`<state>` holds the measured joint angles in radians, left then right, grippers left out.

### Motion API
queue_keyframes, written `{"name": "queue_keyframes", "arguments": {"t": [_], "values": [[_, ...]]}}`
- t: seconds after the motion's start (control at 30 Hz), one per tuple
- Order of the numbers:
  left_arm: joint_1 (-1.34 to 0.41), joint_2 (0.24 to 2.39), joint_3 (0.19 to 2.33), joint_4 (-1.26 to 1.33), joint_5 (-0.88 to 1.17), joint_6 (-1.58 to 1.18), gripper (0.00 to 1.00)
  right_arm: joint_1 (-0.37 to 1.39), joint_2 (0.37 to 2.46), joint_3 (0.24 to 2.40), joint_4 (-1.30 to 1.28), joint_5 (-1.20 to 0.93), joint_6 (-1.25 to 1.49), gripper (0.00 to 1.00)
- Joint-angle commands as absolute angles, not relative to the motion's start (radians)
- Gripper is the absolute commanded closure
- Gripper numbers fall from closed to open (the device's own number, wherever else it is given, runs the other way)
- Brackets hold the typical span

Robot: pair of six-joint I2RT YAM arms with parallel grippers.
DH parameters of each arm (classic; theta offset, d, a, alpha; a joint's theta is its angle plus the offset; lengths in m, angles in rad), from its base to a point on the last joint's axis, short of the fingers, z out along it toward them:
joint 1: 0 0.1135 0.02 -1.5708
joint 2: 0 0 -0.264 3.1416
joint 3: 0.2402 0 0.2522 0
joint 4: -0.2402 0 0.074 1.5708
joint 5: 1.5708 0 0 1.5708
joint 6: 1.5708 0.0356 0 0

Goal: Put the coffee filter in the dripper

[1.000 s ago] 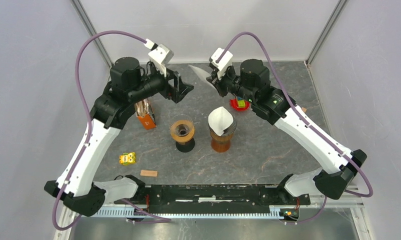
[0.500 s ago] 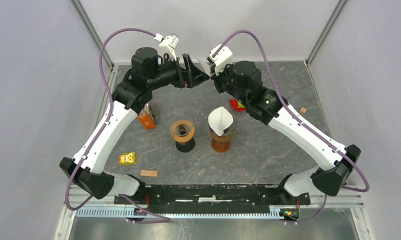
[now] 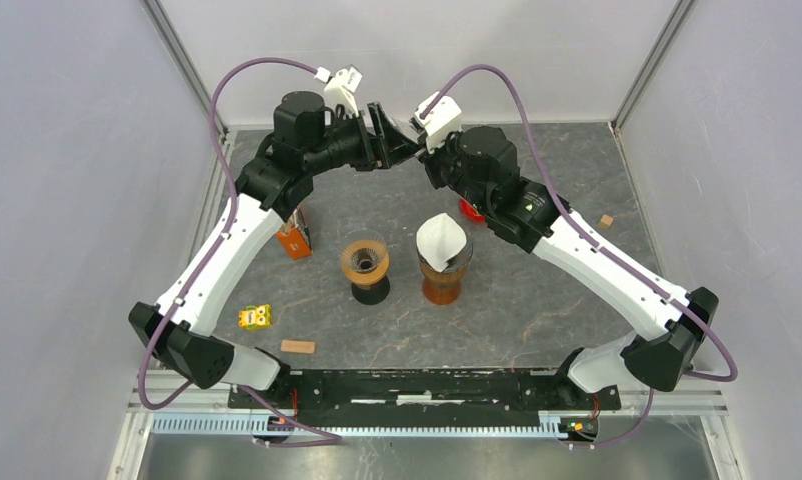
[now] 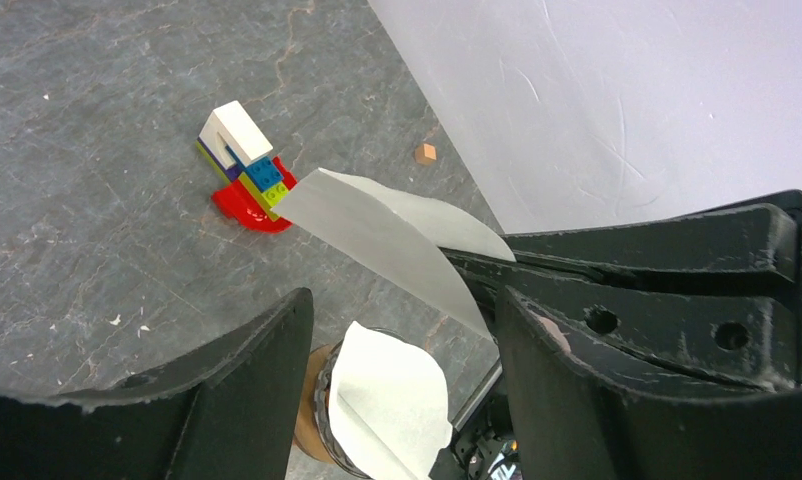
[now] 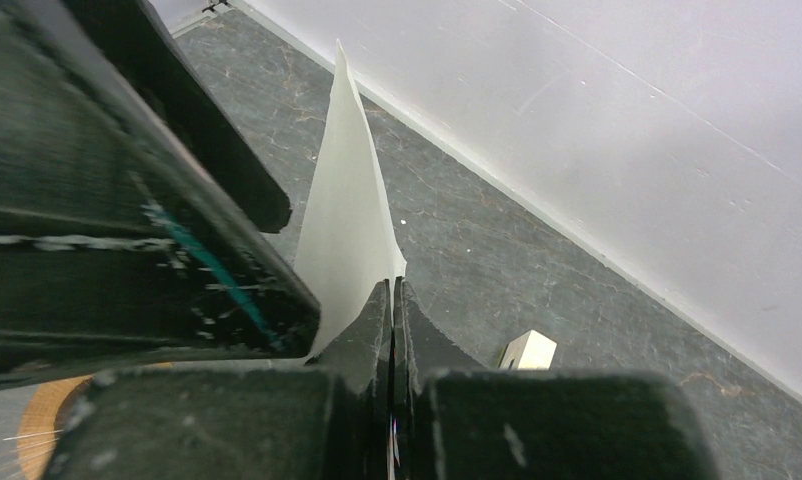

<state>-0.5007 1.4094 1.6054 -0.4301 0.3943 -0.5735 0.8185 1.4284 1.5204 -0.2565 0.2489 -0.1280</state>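
Coffee filter (image 4: 397, 240), toy bricks (image 4: 247, 170) beyond (multicoloured)

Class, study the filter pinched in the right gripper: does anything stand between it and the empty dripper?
Only the left gripper, open, sits close beside the filter that the right gripper pinches. Nothing else shows between it and the empty dripper; the lined dripper stands off to one side.

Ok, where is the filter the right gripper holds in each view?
Top external: hidden where left gripper meets right gripper, far centre.
Left wrist: held filter, centre, beside the red brick toy.
Right wrist: centre, rising from the right gripper.
Shared landmark: the left gripper.
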Motion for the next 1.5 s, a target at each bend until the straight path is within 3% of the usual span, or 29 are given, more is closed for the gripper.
{"name": "queue_keyframes", "arguments": {"t": [0.0,0.6,0.83,1.0,1.2,1.47], "values": [[-0.498,1.431,1.638,-0.378,0.380,-0.626,0.28,0.829,1.435,1.505,-0.212,0.272,-0.127,1.00],[-0.499,1.432,1.612,-0.429,0.278,-0.534,0.63,0.860,1.434,1.485,-0.195,0.367,-0.156,1.00],[-0.500,1.433,1.569,-0.430,0.259,-0.525,0.67,0.868,1.441,1.491,-0.192,0.413,-0.139,1.00],[-0.500,1.442,1.551,-0.412,0.271,-0.552,0.55,0.888,1.453,1.485,-0.187,0.435,-0.126,1.00],[-0.500,1.457,1.553,-0.394,0.294,-0.580,0.53,0.911,1.470,1.487,-0.184,0.468,-0.109,1.00],[-0.500,1.458,1.530,-0.380,0.315,-0.583,0.72,0.916,1.474,1.492,-0.174,0.515,-0.119,1.00]]}}
